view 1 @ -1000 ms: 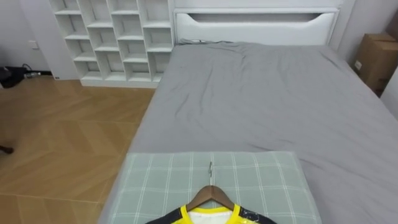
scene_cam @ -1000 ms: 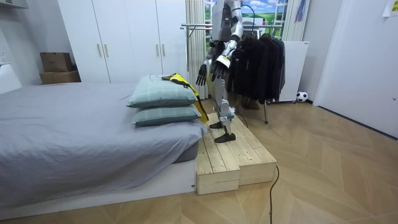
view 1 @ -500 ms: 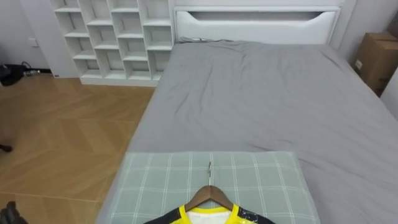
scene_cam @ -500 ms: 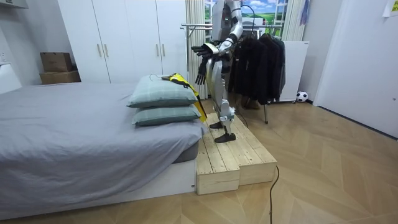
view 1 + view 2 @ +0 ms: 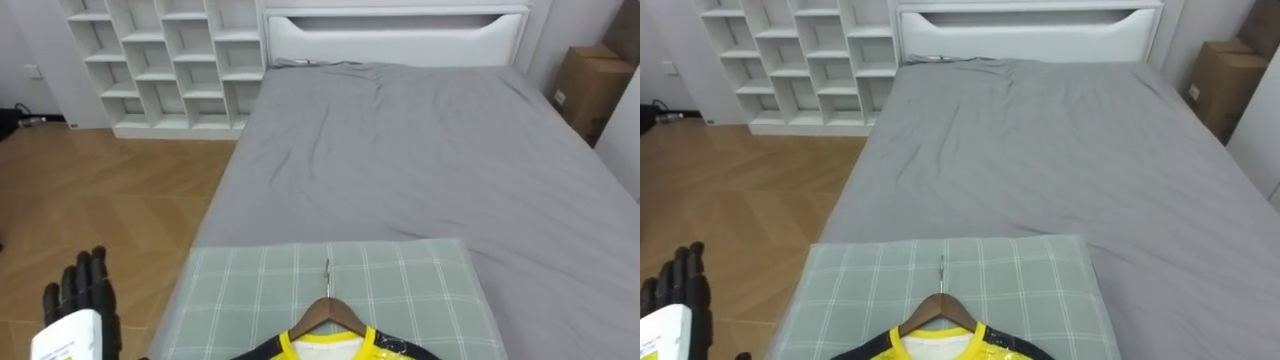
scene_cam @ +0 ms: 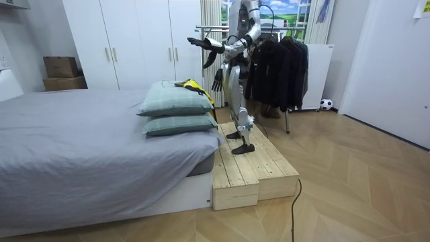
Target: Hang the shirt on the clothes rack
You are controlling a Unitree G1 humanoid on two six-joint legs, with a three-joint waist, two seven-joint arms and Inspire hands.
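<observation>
A yellow and black shirt [image 5: 325, 348] on a wooden hanger [image 5: 328, 312] lies on the checked green pillow [image 5: 250, 290] right below me, its metal hook pointing toward the bed. In the room view the shirt [image 6: 198, 91] drapes over the top of two stacked pillows. My left hand [image 5: 85, 300] is raised at the lower left, fingers straight and open, left of the pillow and apart from the hanger. In the room view that left hand [image 6: 199, 43] reaches out above the pillows. My right hand [image 6: 216, 82] hangs by my hip, fingers relaxed, holding nothing.
I stand on a wooden platform [image 6: 252, 168] at the end of the grey bed [image 5: 400, 150]. A rack of dark clothes [image 6: 282, 60] stands behind me. White cube shelves [image 5: 160, 60] and a cardboard box [image 5: 585, 85] flank the headboard.
My left arm has risen from beside my hip and stretched out over the pillows, bringing the hand into the eye view's lower left. The hanger has not moved, but the shirt no longer hangs as far down the pillows' end.
</observation>
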